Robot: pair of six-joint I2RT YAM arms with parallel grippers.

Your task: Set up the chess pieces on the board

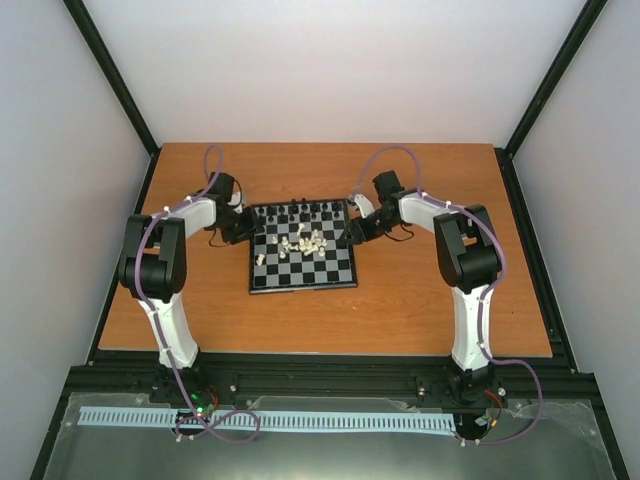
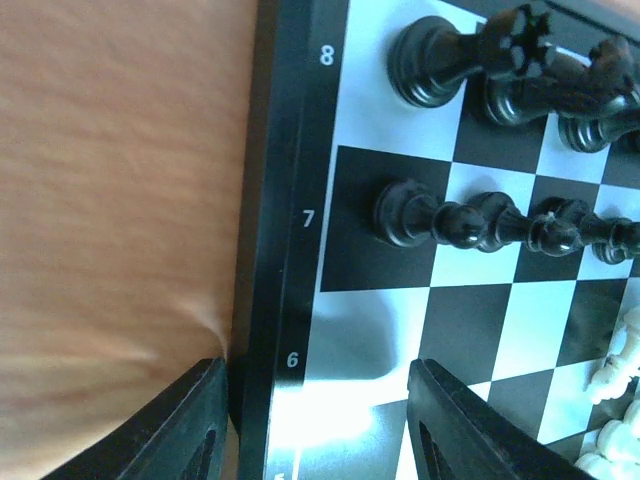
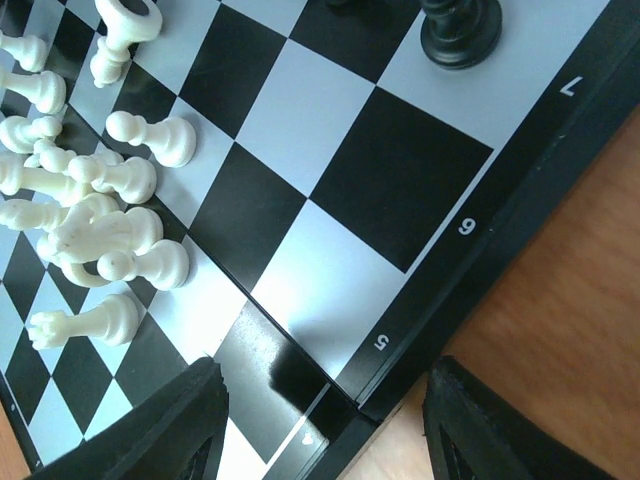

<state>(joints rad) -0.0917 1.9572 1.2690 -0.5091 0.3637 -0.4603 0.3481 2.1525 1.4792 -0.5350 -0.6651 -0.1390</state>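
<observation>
The board (image 1: 300, 262) lies mid-table, with black chess pieces (image 1: 305, 211) lined up on its two far rows and white pieces (image 1: 303, 243) heaped loose in the middle. My left gripper (image 1: 243, 228) is open at the board's left edge. In the left wrist view its fingers (image 2: 180, 430) straddle the black border (image 2: 285, 300) by row 6, with black pawns (image 2: 480, 222) just ahead. My right gripper (image 1: 352, 232) is open at the right edge. Its fingers (image 3: 500, 430) straddle the border (image 3: 470, 280) near row 5, and the fallen white pieces (image 3: 100, 215) lie to its left.
The board rests on a wooden table (image 1: 430, 300) enclosed by white walls and a black frame (image 1: 320, 375). Bare wood shows left, right and in front of the board. The black pawn row ends near the right border.
</observation>
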